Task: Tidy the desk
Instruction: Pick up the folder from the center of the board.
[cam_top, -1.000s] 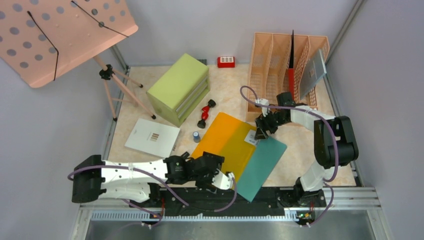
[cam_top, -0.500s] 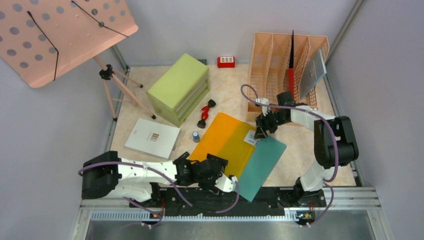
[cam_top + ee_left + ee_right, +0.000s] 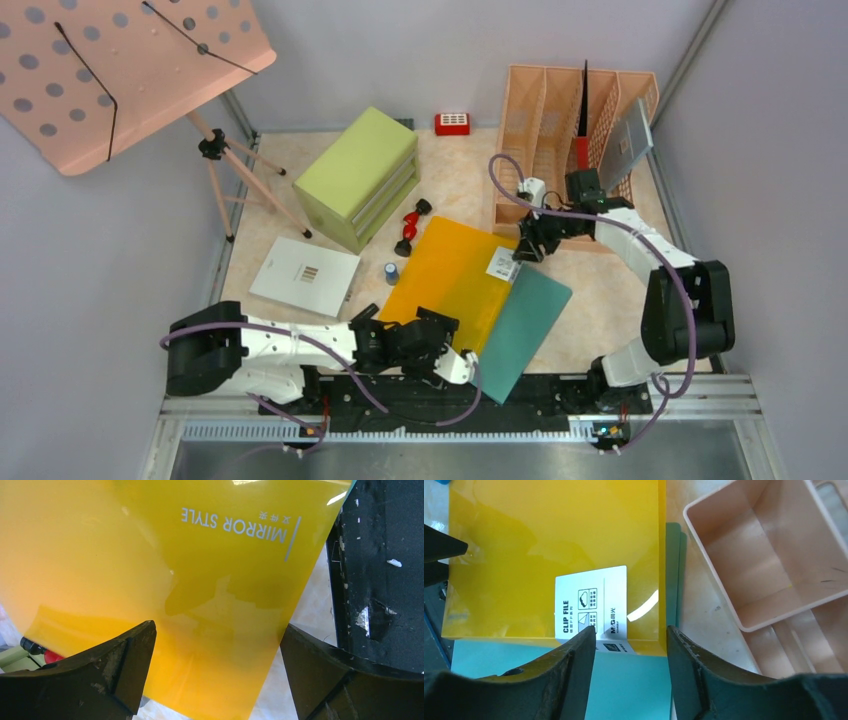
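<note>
Top external view: a beige marble-patterned table (image 3: 600, 285) is filling the space between grey walls. It is carrying a green drawer cabinet (image 3: 360, 175), a white booklet (image 3: 305, 275), a peach file rack (image 3: 545, 130) at the back right, and a yellow folder (image 3: 445, 280) lying partly over a teal folder (image 3: 525, 330) near the middle. The right end effector (image 3: 527, 250) is hovering at the yellow folder's far, labelled corner, just in front of the rack. Compared with a second ago, its arm is raised higher with the wrist turned slightly, and the folder's far edge is sitting slightly nearer the back. The left end effector (image 3: 462, 365) is lying low at the folder's near edge, having come down slightly. Left wrist view: the left end effector (image 3: 217, 630) is spreading wide, released, with nothing between its fingers and the glossy yellow folder filling the space beyond. Right wrist view: the right end effector (image 3: 630, 632) is narrowing but its fingers are standing apart. They are framing a white label (image 3: 591, 605) on the folder's corner, with the teal folder showing below. Nothing is visibly pinched, so it is released for now. The right arm seems to be starting a pickup of the yellow folder, perhaps for the rack, and the tidying looks barely begun.
</note>
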Robot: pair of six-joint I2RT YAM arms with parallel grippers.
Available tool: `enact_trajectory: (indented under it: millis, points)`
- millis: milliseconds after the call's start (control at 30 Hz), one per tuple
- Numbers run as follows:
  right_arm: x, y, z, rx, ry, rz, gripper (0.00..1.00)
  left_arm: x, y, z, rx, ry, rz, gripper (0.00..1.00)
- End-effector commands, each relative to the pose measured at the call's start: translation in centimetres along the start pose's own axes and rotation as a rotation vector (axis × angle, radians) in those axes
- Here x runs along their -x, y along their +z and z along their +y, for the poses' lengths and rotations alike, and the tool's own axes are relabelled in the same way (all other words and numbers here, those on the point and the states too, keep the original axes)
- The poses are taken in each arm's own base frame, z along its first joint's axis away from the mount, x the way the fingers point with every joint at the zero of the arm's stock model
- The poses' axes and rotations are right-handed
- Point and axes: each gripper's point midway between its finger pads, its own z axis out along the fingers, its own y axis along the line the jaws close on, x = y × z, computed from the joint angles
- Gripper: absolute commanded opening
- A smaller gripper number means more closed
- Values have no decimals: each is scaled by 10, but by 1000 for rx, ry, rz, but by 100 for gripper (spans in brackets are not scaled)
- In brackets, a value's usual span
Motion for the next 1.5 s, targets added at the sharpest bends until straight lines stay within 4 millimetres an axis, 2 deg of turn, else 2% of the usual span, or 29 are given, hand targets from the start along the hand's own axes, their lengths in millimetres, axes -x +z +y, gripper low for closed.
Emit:
enact_trajectory:
  millis: [0,133,333,433,733,967,1067,1300,1467]
  points:
    - [14,-20,44,131,11,-38,47,1,9,6,51,-35,-11,98]
    - [15,-30,52,129,2,-34,33,1,11,9,64,-33,-3,98]
    - [13,-41,61,137,-20,-9,19,2,13,11,77,-34,-1,98]
    - [13,-47,62,127,-35,11,0,2,13,13,86,-29,1,98]
    - [18,-62,55,73,-75,36,0,8,12,24,134,-35,-18,98]
    - [19,-66,33,-16,-60,34,0,12,9,30,157,-62,-27,99]
    - [17,-68,30,-25,-49,40,0,13,5,34,174,-74,-32,99]
    - [-4,-64,22,-40,-6,60,0,21,-9,46,221,-104,-68,99]
    - [-23,-59,19,-9,57,65,0,18,-8,43,217,-83,-67,99]
